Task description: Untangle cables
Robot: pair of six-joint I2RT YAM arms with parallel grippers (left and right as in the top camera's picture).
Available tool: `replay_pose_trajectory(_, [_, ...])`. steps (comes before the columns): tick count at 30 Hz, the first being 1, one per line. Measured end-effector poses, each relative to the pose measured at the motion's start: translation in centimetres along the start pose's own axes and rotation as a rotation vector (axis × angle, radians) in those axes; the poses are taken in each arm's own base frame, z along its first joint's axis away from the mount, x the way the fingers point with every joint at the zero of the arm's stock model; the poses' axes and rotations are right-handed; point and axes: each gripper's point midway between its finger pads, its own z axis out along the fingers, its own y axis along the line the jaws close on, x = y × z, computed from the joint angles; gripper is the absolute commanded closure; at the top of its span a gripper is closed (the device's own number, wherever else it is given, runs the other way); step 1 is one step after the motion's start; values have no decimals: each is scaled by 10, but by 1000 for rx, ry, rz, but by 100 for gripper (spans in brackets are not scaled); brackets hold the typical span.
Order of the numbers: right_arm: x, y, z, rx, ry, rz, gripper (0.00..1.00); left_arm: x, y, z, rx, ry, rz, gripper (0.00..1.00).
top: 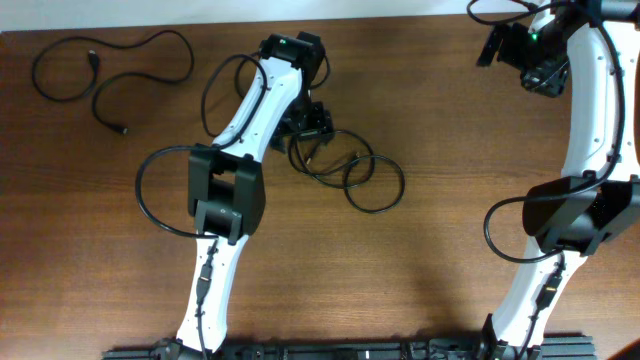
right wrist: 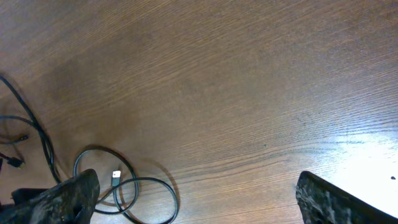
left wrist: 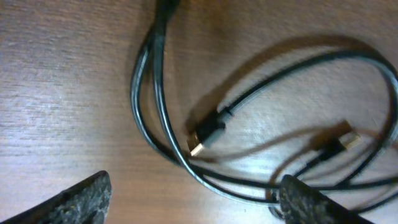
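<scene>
A tangle of thin black cables (top: 352, 170) lies in loops on the wooden table, mid-centre. My left gripper (top: 312, 122) hovers over its left end, open, jaws wide apart. In the left wrist view the tangled cables (left wrist: 186, 163) run between the fingers (left wrist: 193, 199), with two gold-tipped plugs (left wrist: 205, 134) lying inside the loops. A separate black cable (top: 110, 65) lies loose at the far left. My right gripper (top: 540, 62) is open and empty at the far right; the right wrist view shows cable loops (right wrist: 124, 186) far off at its lower left.
The arms' own thicker black wires loop beside each arm, left (top: 160, 200) and right (top: 505, 235). The table's far edge (top: 400, 12) runs along the top.
</scene>
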Motion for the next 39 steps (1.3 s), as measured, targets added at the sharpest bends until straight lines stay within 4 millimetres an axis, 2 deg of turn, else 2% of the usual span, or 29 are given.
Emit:
replay_pose_trajectory(1, [0,0,0,0,0,0,2,-1,3,4,1,6,-22,36])
replay_pose_trajectory(3, [0,0,0,0,0,0,2,2,10,14,-11,31,-45,49])
replay_pose_trajectory(4, [0,0,0,0,0,0,1,1,11,17,-13,34,-48,52])
replay_pose_trajectory(6, [0,0,0,0,0,1,2,-4,9,24,-4,16,-55,52])
replay_pose_trajectory(11, [0,0,0,0,0,0,2,-19,4,25,19,-45,-51,59])
replay_pose_trajectory(13, [0,0,0,0,0,0,2,-19,7,28,-1,-46,-53,68])
replay_pose_trajectory(16, [0,0,0,0,0,0,2,-18,11,32,-20,-45,-57,68])
replay_pose_trajectory(17, [0,0,0,0,0,0,2,-18,12,33,-22,-45,-58,71])
replay_pose_trajectory(19, [0,0,0,0,0,0,2,-18,13,35,-24,-41,-58,78])
replay_pose_trajectory(20, [0,0,0,0,0,0,2,-16,13,37,-27,-35,-61,87])
replay_pose_trajectory(21, [0,0,0,0,0,0,2,-16,14,38,-28,-35,-62,100])
replay_pose_trajectory(25, [0,0,0,0,0,0,2,-16,14,37,-32,-34,-63,100])
replay_pose_trajectory(26, [0,0,0,0,0,0,2,-14,15,31,-36,-27,-65,100])
replay_pose_trajectory(28, [1,0,0,0,2,0,2,-16,11,6,-23,-50,-63,100])
replay_pose_trajectory(30, [1,0,0,1,3,1,2,-23,3,-33,21,-122,-56,100])
replay_pose_trajectory(34, [1,0,0,1,2,1,1,-19,-20,-145,195,-333,-18,100])
replay_pose_trajectory(36, [1,0,0,1,3,0,2,-7,-29,-204,306,-456,14,100])
replay_pose_trajectory(37, [1,0,0,1,3,1,2,0,-31,-225,343,-499,27,100])
replay_pose_trajectory(39, [1,0,0,1,3,0,2,16,-33,-289,459,-653,62,100])
